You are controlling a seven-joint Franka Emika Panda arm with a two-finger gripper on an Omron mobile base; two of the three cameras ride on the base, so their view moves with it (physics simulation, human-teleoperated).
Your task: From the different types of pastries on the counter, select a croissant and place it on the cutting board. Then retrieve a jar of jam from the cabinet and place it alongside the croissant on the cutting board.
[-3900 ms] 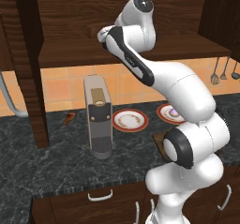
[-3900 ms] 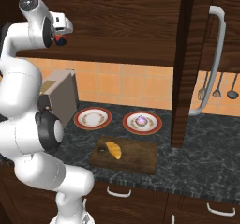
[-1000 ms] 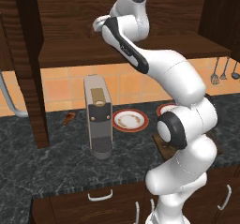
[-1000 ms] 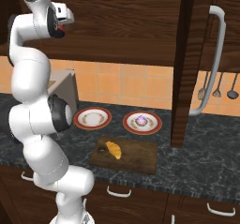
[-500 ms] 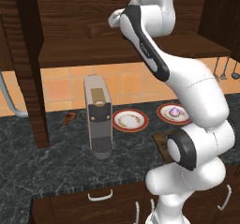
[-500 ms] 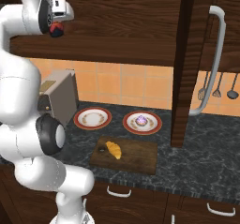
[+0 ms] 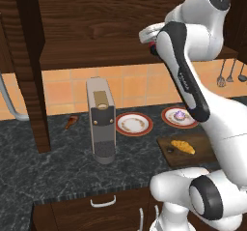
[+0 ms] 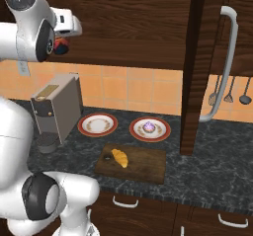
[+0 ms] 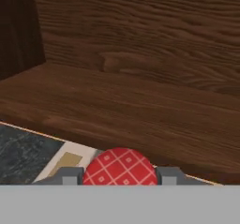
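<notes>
A: Left base view?
B: Raised high at the front lip of the cabinet [image 7: 111,27] shelf, jaws [image 7: 152,46] mostly hidden behind the white forearm, a sliver of red jam jar [image 7: 151,44] peeking out between them. Down on the bench [image 7: 58,162]: coffee machine [image 7: 101,120] standing upright, an empty red-rimmed plate [image 7: 133,124] just beside it, a second plate [image 7: 179,117] carrying the purple-frosted cupcake [image 7: 180,115]. Croissant [image 7: 183,147] lying on the cutting board [image 7: 193,153], near the cupcake plate.

A: Right base view?
B: Same jaws [image 8: 61,44] up by the shelf edge, clamped on the jam jar [image 8: 61,45], dark red body showing under the white hand. Croissant [image 8: 119,157] resting on the left part of the cutting board [image 8: 141,165], beside the small hole near that corner. Both plates behind the board, cupcake [image 8: 149,127] on the right one.

A: Hand view?
B: Looking over the bare wooden shelf into the cabinet [image 9: 140,78]. Red checked lid of the jam jar [image 9: 120,168] gripped tight, one fingertip [image 9: 68,175] touching each side.
</notes>
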